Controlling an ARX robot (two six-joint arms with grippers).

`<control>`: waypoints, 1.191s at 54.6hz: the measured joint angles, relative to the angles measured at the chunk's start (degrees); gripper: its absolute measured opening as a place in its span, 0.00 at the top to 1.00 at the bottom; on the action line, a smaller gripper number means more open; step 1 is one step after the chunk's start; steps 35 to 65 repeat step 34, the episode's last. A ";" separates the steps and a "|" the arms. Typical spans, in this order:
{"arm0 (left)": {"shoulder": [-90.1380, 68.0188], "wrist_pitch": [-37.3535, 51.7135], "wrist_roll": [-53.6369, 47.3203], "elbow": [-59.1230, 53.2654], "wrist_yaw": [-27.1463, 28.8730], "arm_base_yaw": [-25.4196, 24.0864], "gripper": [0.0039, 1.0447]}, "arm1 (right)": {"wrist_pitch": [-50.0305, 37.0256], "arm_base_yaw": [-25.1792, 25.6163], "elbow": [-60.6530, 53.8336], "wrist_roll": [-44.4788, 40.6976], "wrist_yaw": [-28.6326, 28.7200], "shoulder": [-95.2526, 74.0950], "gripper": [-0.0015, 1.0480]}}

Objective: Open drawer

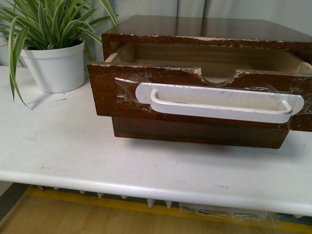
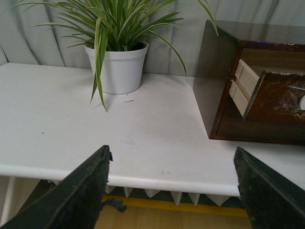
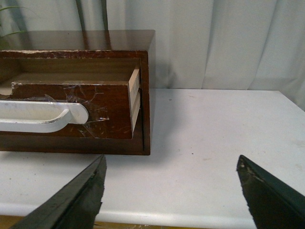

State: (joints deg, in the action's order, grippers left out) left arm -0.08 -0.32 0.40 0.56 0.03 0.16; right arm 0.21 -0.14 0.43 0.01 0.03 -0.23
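Drawer (image 1: pixel 195 97) stands pulled well out of its cabinet (image 1: pixel 195 31) on the white table (image 1: pixel 73 156), ahead of both sets of fingers, so the task looks all but done. Left gripper (image 2: pixel 171 191) and right gripper (image 3: pixel 171 191) gape wide, holding nothing (neither appears in the front view). Any further pull should grip the white handle (image 1: pixel 219 103) mid-span and draw straight; only the left wrist shows the plant pot (image 2: pixel 119 67) beyond its fingers.

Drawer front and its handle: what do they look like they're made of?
The drawer front looks like dark glossy veneer over a pale wood or fibreboard core: the chipped top edge shows light material. The handle looks like white painted metal or plastic, scuffed; I cannot tell which. Clear, wrinkled tape holds its ends.
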 joint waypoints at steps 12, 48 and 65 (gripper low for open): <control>0.00 0.00 -0.11 0.02 0.00 0.00 0.06 | 0.00 0.00 0.00 0.02 -0.02 0.00 0.09; 0.00 0.00 -0.13 0.00 0.00 0.00 0.06 | 0.00 0.00 0.00 0.02 -0.02 0.00 0.09; 0.00 0.00 -0.13 0.00 0.00 0.00 0.06 | 0.00 0.00 0.00 0.02 -0.02 0.00 0.09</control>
